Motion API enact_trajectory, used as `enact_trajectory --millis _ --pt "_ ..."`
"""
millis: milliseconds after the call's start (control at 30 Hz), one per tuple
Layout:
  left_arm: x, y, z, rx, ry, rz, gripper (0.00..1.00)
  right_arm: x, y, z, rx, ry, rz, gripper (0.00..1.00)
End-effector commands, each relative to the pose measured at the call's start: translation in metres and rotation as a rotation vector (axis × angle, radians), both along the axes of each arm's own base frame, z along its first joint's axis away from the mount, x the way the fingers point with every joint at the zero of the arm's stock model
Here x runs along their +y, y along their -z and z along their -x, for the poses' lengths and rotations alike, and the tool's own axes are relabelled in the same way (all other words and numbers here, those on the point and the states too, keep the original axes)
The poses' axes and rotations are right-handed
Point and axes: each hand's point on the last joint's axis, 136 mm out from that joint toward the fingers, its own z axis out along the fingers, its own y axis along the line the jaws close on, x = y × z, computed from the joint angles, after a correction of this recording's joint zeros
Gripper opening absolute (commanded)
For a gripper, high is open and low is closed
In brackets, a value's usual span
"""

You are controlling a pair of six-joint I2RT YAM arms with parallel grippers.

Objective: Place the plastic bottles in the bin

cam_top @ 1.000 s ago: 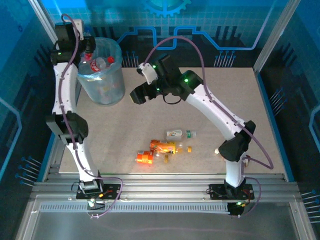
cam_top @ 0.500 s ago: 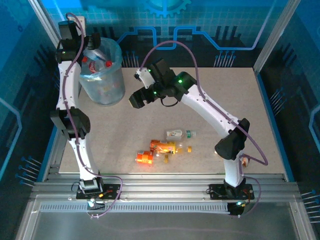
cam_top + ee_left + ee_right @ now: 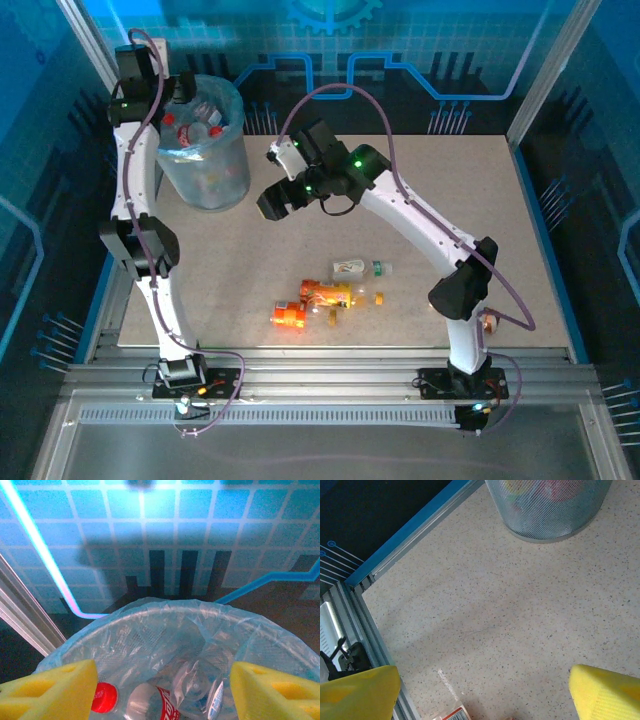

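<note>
The bin stands at the table's back left, bag-lined, with several red-capped plastic bottles inside. My left gripper hangs over its left rim, open and empty. In the left wrist view the yellow fingers flank the bin, where a red cap and a red-labelled clear bottle lie. My right gripper hovers open above bare table, right of the bin. A clear bottle and two orange bottles lie on the table's near middle.
A small yellow piece lies by the orange bottles. The table's left edge rail and the bin's base appear in the right wrist view, plus a red-and-white label corner at the bottom.
My left gripper has opened over the bin and shifted slightly back. The right arm has lowered a little.
</note>
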Motion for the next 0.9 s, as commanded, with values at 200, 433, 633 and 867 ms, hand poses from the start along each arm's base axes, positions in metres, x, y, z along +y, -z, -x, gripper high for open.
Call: enact_trajectory --millis 200,433,633,867 --pt "-0.125 -0.088 0.088 -0.104 0.226 -0.052 0.73 -0.048 -0.012 0.019 -0.032 0.07 0.072 0.9" --pt "-0.258 -0.06 0.169 -0.074 0.551 -0.175 0.73 -0.131 0.014 0.036 0.023 0.254 0.127 0.9" --pt "-0.35 0.026 0.255 0.058 0.915 -0.345 0.76 -0.208 0.059 0.067 0.116 0.403 0.177 0.89" --pt "-0.387 0.153 0.404 0.305 1.434 -0.59 0.8 -0.235 0.088 0.112 0.132 0.437 0.104 0.85"
